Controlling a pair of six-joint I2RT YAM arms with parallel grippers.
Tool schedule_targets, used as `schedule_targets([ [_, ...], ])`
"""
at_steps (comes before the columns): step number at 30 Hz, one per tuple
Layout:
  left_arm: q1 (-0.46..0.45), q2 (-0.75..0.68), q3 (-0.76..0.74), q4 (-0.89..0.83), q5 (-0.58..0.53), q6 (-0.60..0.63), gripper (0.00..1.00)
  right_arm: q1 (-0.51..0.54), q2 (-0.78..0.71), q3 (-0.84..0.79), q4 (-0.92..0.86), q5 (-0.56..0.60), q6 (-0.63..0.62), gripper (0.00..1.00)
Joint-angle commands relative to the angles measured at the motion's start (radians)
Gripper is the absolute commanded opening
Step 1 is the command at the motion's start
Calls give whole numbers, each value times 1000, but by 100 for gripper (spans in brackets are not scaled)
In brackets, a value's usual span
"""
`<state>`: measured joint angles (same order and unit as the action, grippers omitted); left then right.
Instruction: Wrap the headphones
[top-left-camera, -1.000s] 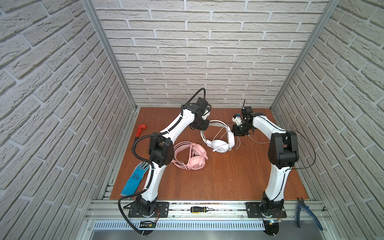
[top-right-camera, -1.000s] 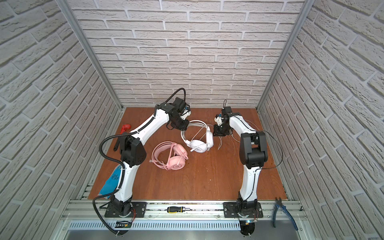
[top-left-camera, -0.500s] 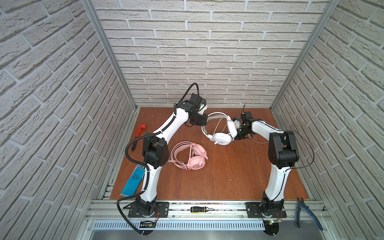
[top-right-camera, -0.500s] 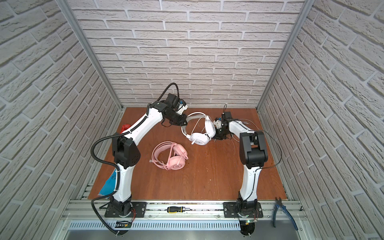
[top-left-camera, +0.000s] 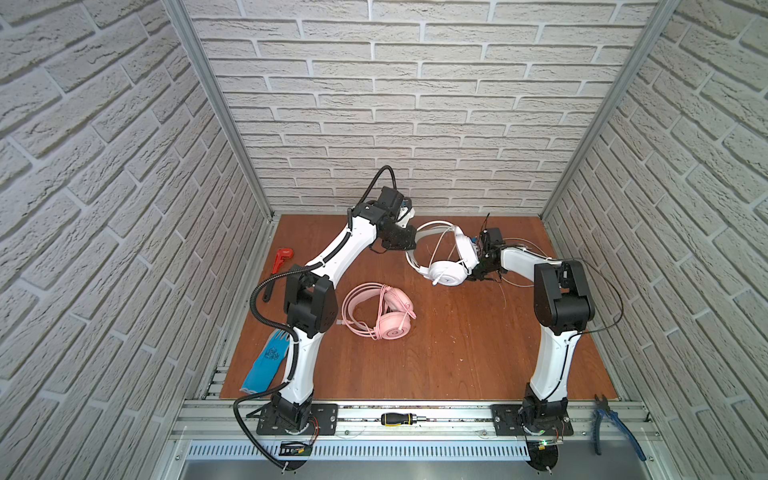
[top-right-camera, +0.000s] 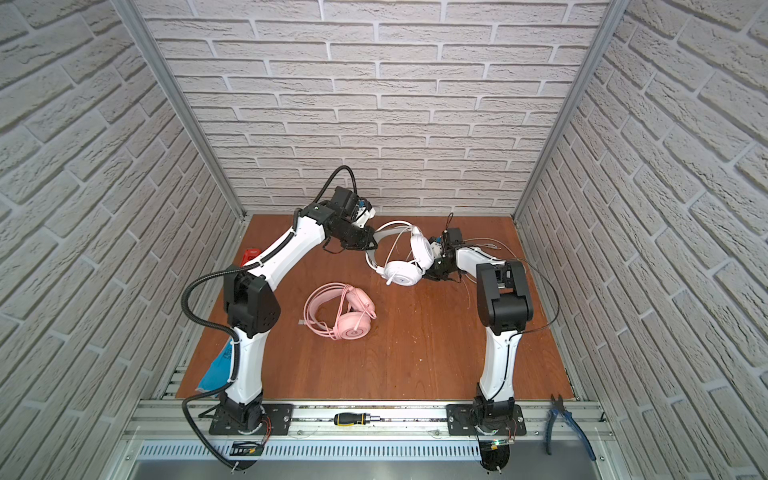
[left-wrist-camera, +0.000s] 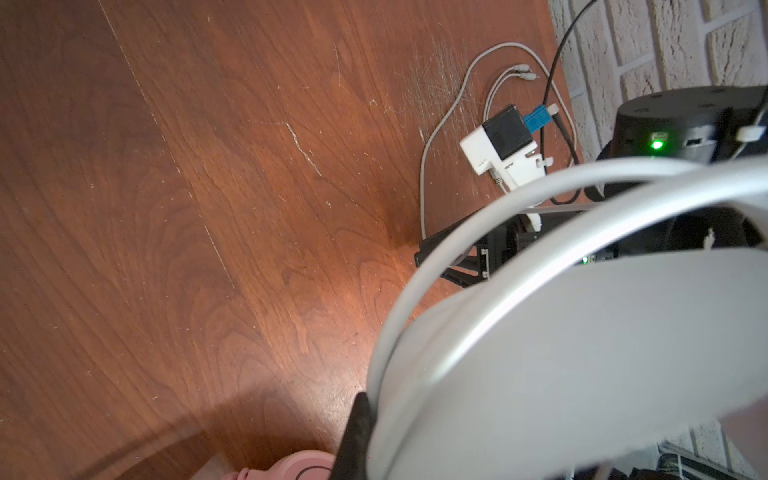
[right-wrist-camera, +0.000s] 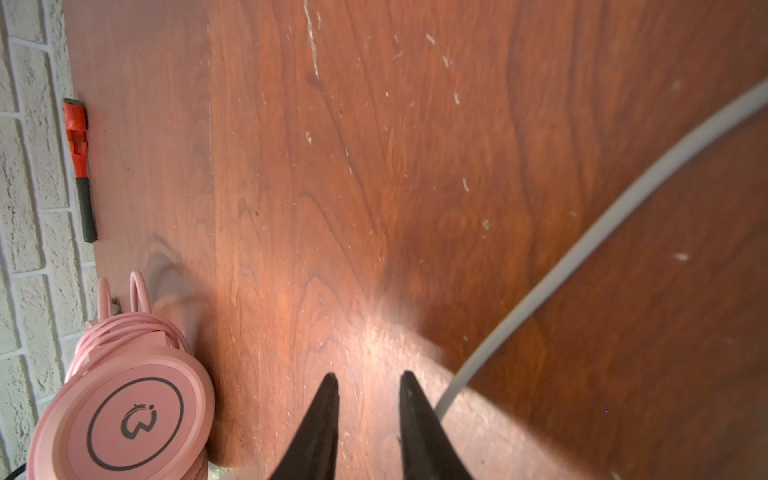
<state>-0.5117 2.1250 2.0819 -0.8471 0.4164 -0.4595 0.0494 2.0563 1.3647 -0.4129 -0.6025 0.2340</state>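
Observation:
The white headphones (top-left-camera: 446, 272) (top-right-camera: 401, 274) hang at the back middle. My left gripper (top-left-camera: 411, 239) (top-right-camera: 372, 241) is shut on their headband (left-wrist-camera: 582, 332), and one black finger (left-wrist-camera: 357, 432) shows against the band. My right gripper (top-left-camera: 478, 266) (top-right-camera: 434, 266) is close beside the white earcups. In the right wrist view it (right-wrist-camera: 368, 378) stands open by a small gap with nothing between the fingers. The white cable (right-wrist-camera: 582, 249) runs past the outside of one finger. The pink headphones (top-left-camera: 390, 322) (top-right-camera: 353, 324) (right-wrist-camera: 124, 415) lie on the table with their cable coiled round them.
A red wrench (top-left-camera: 282, 259) (right-wrist-camera: 77, 124) lies at the left edge, and a blue glove (top-left-camera: 268, 361) lies by the left arm's base. Loose white cable (top-left-camera: 523, 249) (left-wrist-camera: 428, 166) trails behind the right arm. A screwdriver (top-left-camera: 401, 419) and pliers (top-left-camera: 615, 419) rest on the front rail.
The left arm has swung the held white headphones up. The right gripper has dropped lower and now sits against the earcups.

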Motion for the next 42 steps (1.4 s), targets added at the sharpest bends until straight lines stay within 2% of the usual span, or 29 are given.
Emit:
schedule_targets([
  [1,31,-80,-38,137,70,-99,0,-2,-22,-52,41,-25,11,19],
  [4,57,-89,-81,216,122,-183,0,-2,-58,-94,53,-27,16,12],
  [6,65,-99,-101,251,134,-203,0,-2,-96,-126,62,-28,17,11],
  [16,93,-112,-71,209,95,-204,0,3,-233,-239,-15,-17,-23,11],
  [21,99,-111,-75,204,78,-207,0,3,-343,-330,-50,27,-37,12],
  [30,109,-96,-42,219,81,-238,0,2,-440,-345,-171,90,-90,12],
  [33,109,-81,-26,196,85,-225,0,0,-480,-341,-156,104,-79,16],
  [37,109,-86,-46,192,85,-219,0,-15,-530,-340,-106,109,-37,28],
  [42,108,-92,-62,187,87,-212,0,-33,-515,-297,-64,112,-16,41],
])
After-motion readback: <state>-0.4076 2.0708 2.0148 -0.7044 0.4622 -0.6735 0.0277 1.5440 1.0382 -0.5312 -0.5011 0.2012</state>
